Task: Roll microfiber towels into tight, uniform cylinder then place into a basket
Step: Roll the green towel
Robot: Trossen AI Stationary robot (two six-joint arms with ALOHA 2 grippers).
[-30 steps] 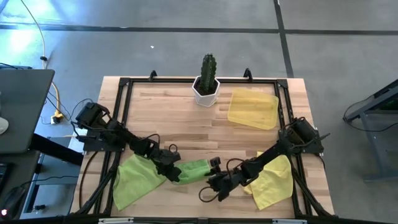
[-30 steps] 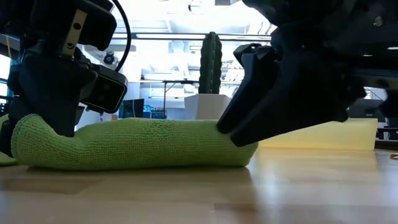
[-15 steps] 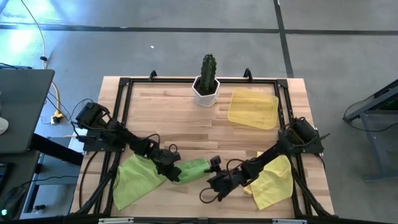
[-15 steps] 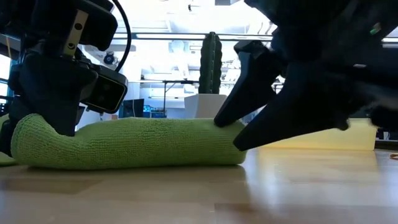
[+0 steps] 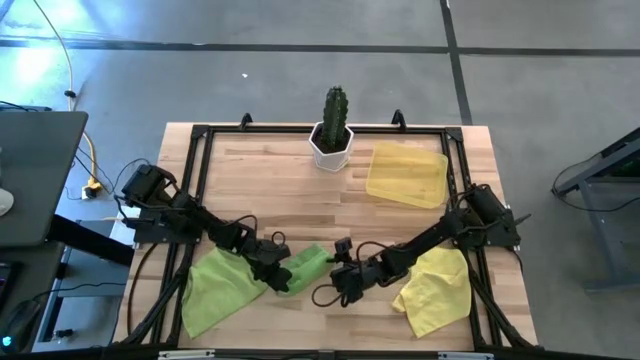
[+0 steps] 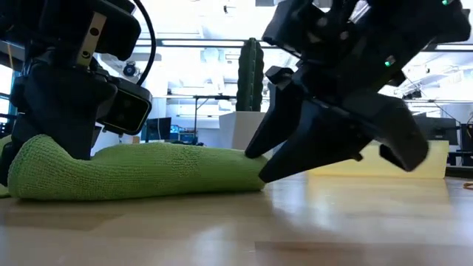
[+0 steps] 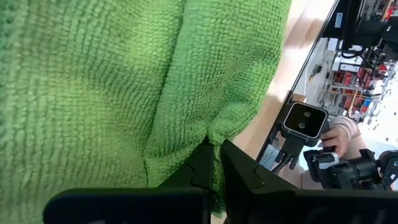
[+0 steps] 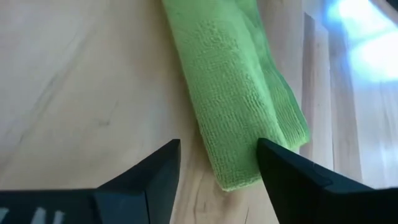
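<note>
A lime-green microfiber towel [image 5: 308, 265] lies on the table as a loose roll [image 6: 148, 170]. My left gripper [image 5: 280, 272] is shut on its left end. My right gripper [image 5: 340, 270] is open at the roll's right end [image 8: 239, 168], one finger on either side of it. A second green towel [image 5: 215, 290] lies flat on the table at the near left, under the left arm. A yellow towel [image 5: 435, 290] lies crumpled at the near right, under the right arm. The pale yellow basket [image 5: 408, 175] sits at the far right. My left gripper pinches a fold of the green cloth [image 7: 214, 134] between its two shut fingers, at the roll's left end. It slants down from the table's left. The roll lies on the table, dented where the fingers meet it [image 6: 41, 151]. My right gripper stands open around the roll's right end [image 6: 255, 159]; I cannot tell whether a finger touches the cloth.
A cactus in a white pot [image 5: 333, 130] stands at the far middle. A black frame [image 5: 200, 135] runs around the tabletop. Bare wood [image 5: 290, 195] lies between the cactus and the grippers. A person's hand [image 7: 339, 134] shows beyond the table.
My right gripper has opened wider around the roll's right end and moved toward the table's far edge. The roll's right end now lies closer to my left gripper, so the roll looks shorter. The left end has stayed in place.
</note>
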